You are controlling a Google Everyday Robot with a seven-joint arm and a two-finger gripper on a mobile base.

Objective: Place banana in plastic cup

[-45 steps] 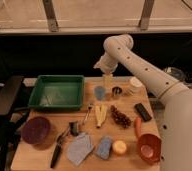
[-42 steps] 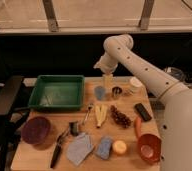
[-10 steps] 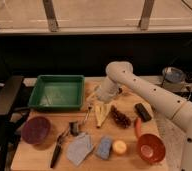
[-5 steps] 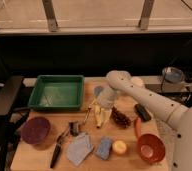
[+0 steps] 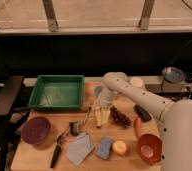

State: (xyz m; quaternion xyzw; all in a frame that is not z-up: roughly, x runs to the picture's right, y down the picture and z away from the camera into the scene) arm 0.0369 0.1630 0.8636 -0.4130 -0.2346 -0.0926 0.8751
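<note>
The banana (image 5: 99,117) is a short pale-yellow piece lying on the wooden table (image 5: 39,155), left of the grape bunch (image 5: 121,118). The light-blue plastic cup (image 5: 97,90) stands upright just behind it, partly hidden by my arm. My gripper (image 5: 103,104) points down from the white arm's bend (image 5: 114,80). It sits right over the banana's far end, close in front of the cup. I cannot tell whether it touches the banana.
A green tray (image 5: 56,92) sits at the back left. A maroon bowl (image 5: 35,130), black-handled tool (image 5: 56,152), grey cloth (image 5: 79,148), blue sponge (image 5: 104,147), yellow puck (image 5: 119,147), red-orange pan and black block (image 5: 142,112) lie around.
The arm has swung down from high at the back of the table. The gripper has dropped from beside the cup to just over the banana. The objects have not moved.
</note>
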